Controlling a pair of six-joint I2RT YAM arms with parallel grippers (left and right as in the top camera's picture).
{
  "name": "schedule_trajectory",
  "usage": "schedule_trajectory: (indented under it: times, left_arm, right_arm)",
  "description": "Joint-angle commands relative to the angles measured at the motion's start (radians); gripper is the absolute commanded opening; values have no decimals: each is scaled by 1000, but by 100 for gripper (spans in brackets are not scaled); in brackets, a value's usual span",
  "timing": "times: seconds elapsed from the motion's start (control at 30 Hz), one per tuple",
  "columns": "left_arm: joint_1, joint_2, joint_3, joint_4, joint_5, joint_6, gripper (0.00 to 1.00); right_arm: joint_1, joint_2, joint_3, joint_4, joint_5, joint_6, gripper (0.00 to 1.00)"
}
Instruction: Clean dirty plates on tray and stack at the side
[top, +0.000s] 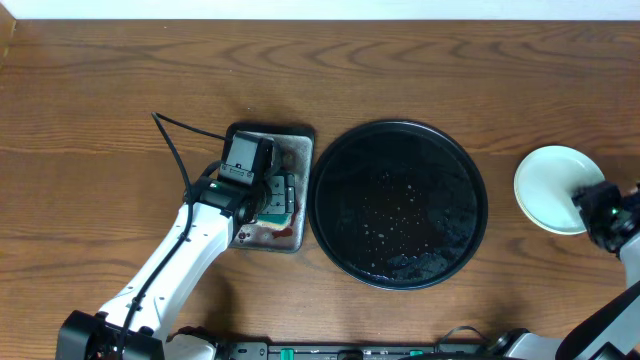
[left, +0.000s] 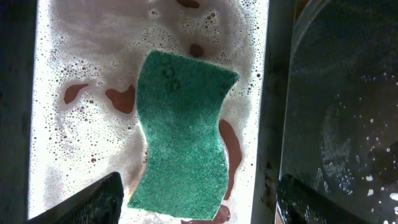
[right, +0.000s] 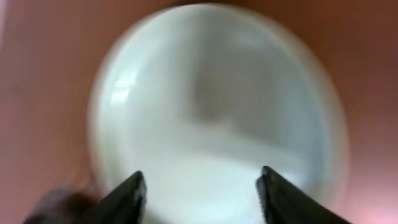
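**Left gripper** (left: 199, 208): we log it with jaws spread wide and empty, pointing down from a bent white arm. Between its fingers lies a green sponge (left: 183, 143), coarse and wavy-edged, flat in foamy water with reddish smears inside a small rectangular metal tray (top: 292, 136).

**Black tray** (top: 398, 205): round, raised rim, wet and beaded, just right of this gripper.

**Right gripper** (right: 202, 202): jaws open, nothing held. It sits over the right edge of a pale mint plate (top: 548, 185), which is smooth, glossy and blurred in the wrist view.

**Worktop** (top: 100, 80): brown wood grain. The plate rests on it apart from the black tray, and we note open surface beyond both grippers.
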Motion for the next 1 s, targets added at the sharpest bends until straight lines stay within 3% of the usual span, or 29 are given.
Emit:
schedule_trajectory:
  times: [0.0, 0.1, 0.17, 0.37, 0.5, 0.7, 0.97]
  left_arm:
    - [2, 0, 18, 1, -25, -1, 80]
    - [16, 0, 38, -15, -66, -6, 80]
    - [40, 0, 72, -61, -65, -22, 80]
    - [151, 0, 183, -215, -26, -28, 80]
    - [215, 0, 190, -307, 31, -28, 80]
    - [264, -17, 183, -441, 32, -15, 79]
    - [261, -258, 116, -413, 33, 68, 79]
  right_arm:
    - [76, 2, 7, 1, -269, -140, 61]
    - [174, 2, 17, -37, -286, -227, 78]
    - [264, 2, 30, -72, -244, -280, 99]
    - [550, 2, 167, -267, 46, -386, 99]
    - [670, 1, 303, -447, 133, -392, 99]
    - [736, -63, 370, -581, 157, -406, 99]
    - [740, -337, 256, -608, 185, -434, 99]
